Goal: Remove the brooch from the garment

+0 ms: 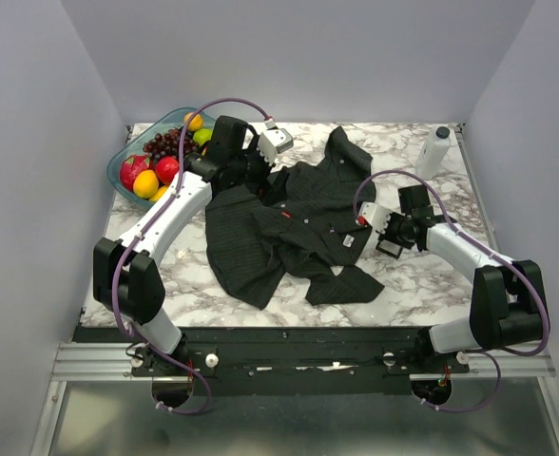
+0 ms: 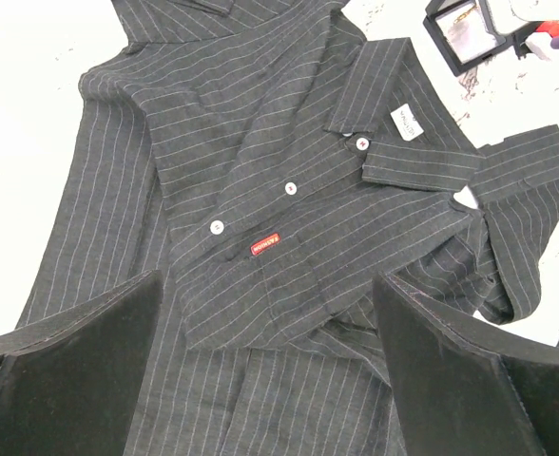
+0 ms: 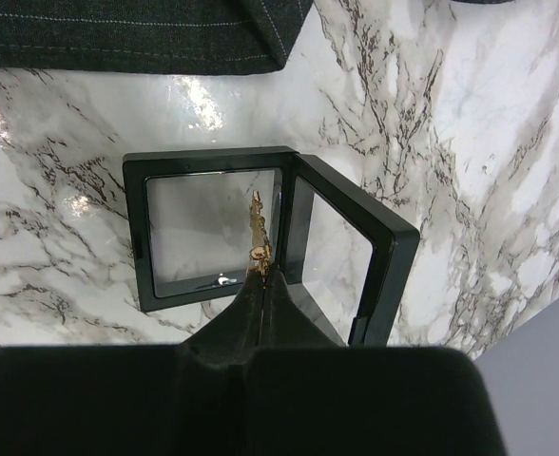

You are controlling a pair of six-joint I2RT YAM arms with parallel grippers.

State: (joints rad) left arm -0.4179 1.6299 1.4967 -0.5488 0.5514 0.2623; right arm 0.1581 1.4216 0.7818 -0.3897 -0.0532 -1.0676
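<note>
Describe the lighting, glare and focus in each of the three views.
Top view: even, soft light, no hard shadows around the shirt. Left wrist view: the table is blown out to white; the left end effector's fingers look soft. Right wrist view: glare patches on the marble and on the black frame's clear window.
</note>
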